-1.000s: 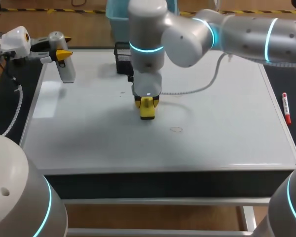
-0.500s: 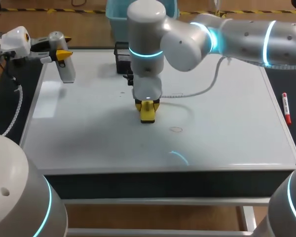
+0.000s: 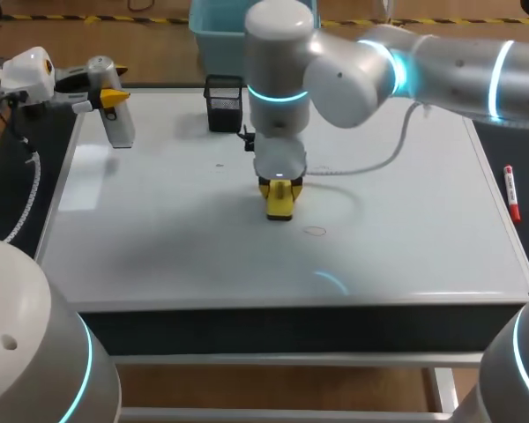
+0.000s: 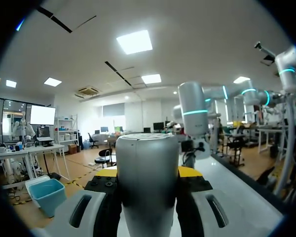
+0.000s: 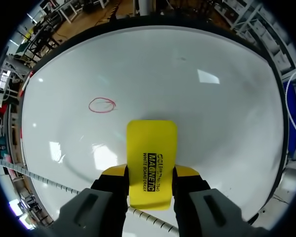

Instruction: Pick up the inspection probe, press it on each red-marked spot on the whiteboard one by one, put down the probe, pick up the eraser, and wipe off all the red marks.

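yellow eraser clamped in right jaws, near middle of whiteboard | red ring mark at eraser's 4 o'clock, near, not touching | inspection probe gripped by left jaws at board's 10 o'clock corner | black mesh holder at 12 o'clock edge | red marker on surface, 3 o'clock, off board

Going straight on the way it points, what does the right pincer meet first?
Likely the whiteboard: the yellow eraser in the right pincer would touch bare surface, not the red circle. Height is unclear.
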Available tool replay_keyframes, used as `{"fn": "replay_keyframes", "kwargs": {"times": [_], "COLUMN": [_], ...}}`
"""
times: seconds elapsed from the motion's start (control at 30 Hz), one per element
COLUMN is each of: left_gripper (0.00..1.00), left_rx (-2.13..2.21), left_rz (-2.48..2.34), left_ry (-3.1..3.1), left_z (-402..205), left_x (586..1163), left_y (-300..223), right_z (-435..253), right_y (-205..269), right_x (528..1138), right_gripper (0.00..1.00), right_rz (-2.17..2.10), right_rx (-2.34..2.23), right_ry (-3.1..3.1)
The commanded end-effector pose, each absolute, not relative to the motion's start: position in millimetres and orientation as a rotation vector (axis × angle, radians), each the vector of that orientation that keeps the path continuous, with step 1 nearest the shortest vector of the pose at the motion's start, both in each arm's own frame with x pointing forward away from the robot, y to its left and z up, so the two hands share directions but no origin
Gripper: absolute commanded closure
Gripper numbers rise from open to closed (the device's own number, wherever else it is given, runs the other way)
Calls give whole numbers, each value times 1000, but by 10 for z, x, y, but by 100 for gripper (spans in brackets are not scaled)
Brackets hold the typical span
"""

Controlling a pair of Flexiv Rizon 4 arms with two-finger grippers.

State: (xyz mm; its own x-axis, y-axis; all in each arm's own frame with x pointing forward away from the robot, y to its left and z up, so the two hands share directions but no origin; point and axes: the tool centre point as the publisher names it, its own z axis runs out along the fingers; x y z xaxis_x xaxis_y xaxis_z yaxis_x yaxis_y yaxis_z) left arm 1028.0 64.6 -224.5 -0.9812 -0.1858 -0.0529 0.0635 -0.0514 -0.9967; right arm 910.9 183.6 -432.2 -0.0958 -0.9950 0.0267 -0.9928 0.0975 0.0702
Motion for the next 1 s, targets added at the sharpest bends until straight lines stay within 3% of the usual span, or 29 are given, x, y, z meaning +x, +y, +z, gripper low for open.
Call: {"fn": "replay_keyframes", "kwargs": {"times": [0.03, 0.43, 1.0], "left_gripper": [100, 100, 100], "left_rx": [-131, -131, -131], "left_rz": [-2159, -2159, -2159], "left_ry": [2035, 2035, 2035], "left_z": [-2242, -2242, -2242], "left_x": [10292, 10292, 10292], "left_y": [645, 645, 645], "right_z": [-4359, -4008, -3633], "right_y": [1626, 1425, 672], "right_x": [9053, 9077, 9321], "right_gripper": [100, 100, 100], "right_rz": [-62, -51, -41], "right_rx": [2073, 2094, 1980], "right_ry": [-2299, -2336, -2420]}}
